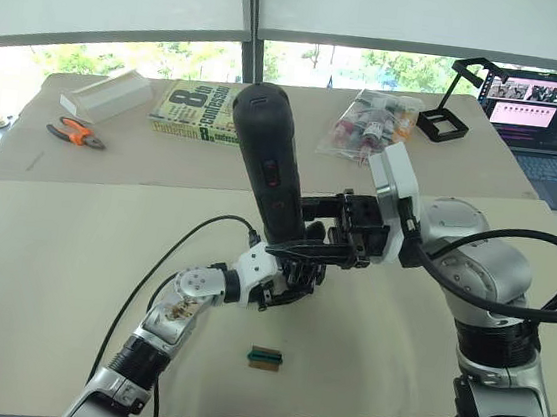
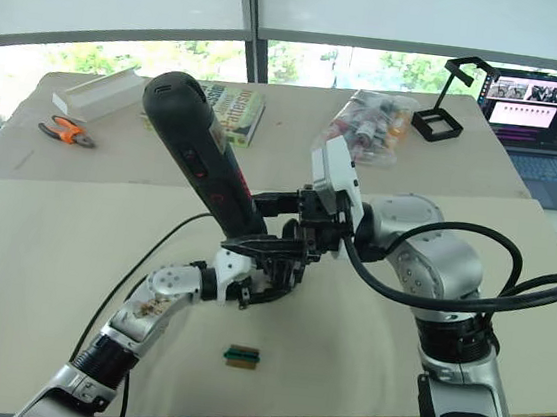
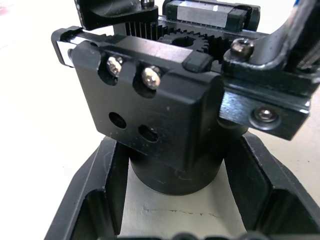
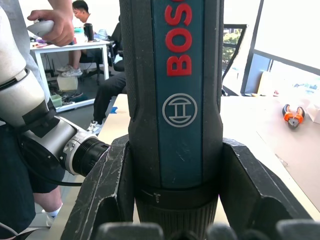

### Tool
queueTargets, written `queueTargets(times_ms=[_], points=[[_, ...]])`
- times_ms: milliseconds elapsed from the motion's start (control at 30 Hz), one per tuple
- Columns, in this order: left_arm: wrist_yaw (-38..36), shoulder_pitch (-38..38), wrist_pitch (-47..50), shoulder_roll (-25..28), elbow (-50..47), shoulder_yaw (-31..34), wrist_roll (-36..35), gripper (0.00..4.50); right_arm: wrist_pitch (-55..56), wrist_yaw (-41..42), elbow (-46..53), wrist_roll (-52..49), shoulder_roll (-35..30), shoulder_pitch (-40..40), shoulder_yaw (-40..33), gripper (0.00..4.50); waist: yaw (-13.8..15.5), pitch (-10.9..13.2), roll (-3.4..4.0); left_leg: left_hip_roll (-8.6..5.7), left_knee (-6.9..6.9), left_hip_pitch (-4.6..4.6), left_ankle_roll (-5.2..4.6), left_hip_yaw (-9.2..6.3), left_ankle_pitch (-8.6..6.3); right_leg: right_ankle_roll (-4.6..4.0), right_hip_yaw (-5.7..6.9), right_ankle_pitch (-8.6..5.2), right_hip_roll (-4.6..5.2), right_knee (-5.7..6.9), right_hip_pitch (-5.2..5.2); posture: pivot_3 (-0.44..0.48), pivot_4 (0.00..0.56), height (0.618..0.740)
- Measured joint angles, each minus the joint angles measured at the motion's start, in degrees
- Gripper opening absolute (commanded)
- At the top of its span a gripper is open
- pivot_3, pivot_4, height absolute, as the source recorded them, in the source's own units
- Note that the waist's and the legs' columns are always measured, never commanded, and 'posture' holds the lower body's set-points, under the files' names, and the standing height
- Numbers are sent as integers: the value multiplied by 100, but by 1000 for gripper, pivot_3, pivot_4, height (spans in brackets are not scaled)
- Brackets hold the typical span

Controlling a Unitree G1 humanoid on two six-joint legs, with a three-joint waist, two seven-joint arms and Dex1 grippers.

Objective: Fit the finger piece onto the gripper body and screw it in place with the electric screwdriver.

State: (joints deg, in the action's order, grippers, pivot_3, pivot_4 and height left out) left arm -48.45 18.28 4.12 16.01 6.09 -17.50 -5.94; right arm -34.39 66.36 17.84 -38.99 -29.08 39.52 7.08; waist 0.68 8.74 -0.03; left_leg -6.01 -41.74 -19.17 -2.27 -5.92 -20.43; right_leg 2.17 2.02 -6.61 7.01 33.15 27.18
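The electric screwdriver [image 1: 269, 157] is a thick black tool with a blue lettered panel [image 4: 172, 100]. It stands tilted over the middle of the table, top leaning to the far left. My right gripper [image 1: 328, 236] is shut around its lower part, and its bit is hidden. Just below, my left gripper [image 1: 285, 280] is shut on the gripper body [image 3: 160, 115]. That body is a black block with two silver screws, two empty holes and a round base held between my fingers [image 3: 90, 200]. The finger piece is hidden among the black parts.
A small green-brown block [image 1: 264, 358] lies near the front edge. Orange pliers [image 1: 76, 131], a white box [image 1: 108, 94] and a book [image 1: 194, 111] lie far left. A bag of bottles [image 1: 374, 119], a black stand [image 1: 444, 122] and a laptop [image 1: 540, 118] sit far right. People [image 4: 55, 22] are off to my left.
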Motion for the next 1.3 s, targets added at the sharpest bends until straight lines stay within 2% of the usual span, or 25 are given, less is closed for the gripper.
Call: queueTargets(times_ms=[1300], points=[[6,8,101,-53,-32,8,-8,2292,5,-39,39,-4,14,-1,114,1922,2,0,0,0,0,0,0,0,0,0,0,0,0,0,0,0,150,738]])
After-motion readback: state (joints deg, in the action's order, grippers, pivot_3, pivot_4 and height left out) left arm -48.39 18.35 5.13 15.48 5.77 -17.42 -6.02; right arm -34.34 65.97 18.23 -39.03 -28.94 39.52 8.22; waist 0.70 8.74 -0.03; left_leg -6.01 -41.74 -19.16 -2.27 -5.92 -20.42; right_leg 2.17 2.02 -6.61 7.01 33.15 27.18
